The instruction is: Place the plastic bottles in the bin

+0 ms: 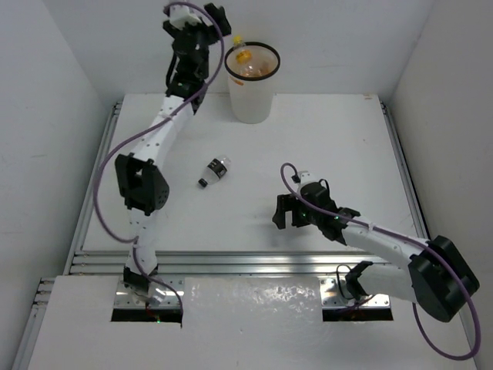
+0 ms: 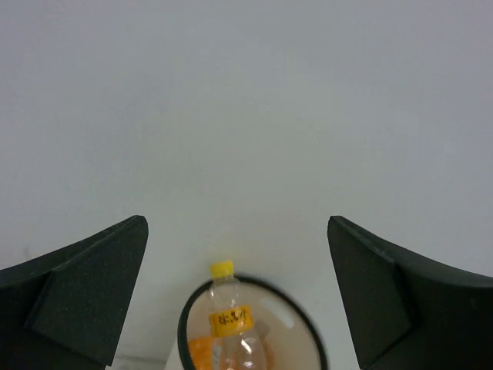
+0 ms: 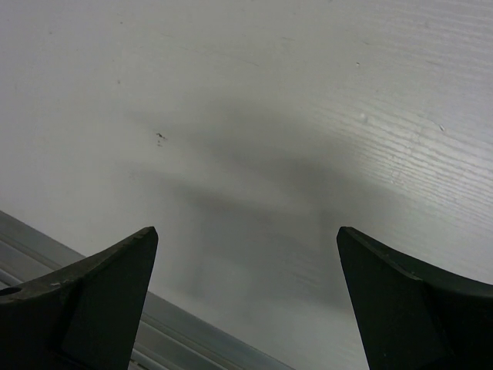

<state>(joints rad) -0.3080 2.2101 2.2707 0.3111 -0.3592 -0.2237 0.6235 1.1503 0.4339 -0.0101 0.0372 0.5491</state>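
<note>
The white bin (image 1: 251, 96) with a thin black rim stands at the back of the table. A yellow-capped bottle (image 1: 242, 55) with an orange label leans inside it, neck above the rim, over more orange inside. My left gripper (image 1: 199, 23) hangs open and empty, high up just left of the bin. The left wrist view shows the bottle (image 2: 231, 320) and the bin rim (image 2: 293, 301) below the open left gripper (image 2: 237, 223). A clear bottle (image 1: 214, 171) with a black cap lies on the table. My right gripper (image 1: 286, 220) is open, low over bare table.
Silver rails (image 1: 231, 262) run along the table's near edge, and one (image 3: 177, 327) crosses the right wrist view below the open right gripper (image 3: 246, 231). White walls enclose the table on three sides.
</note>
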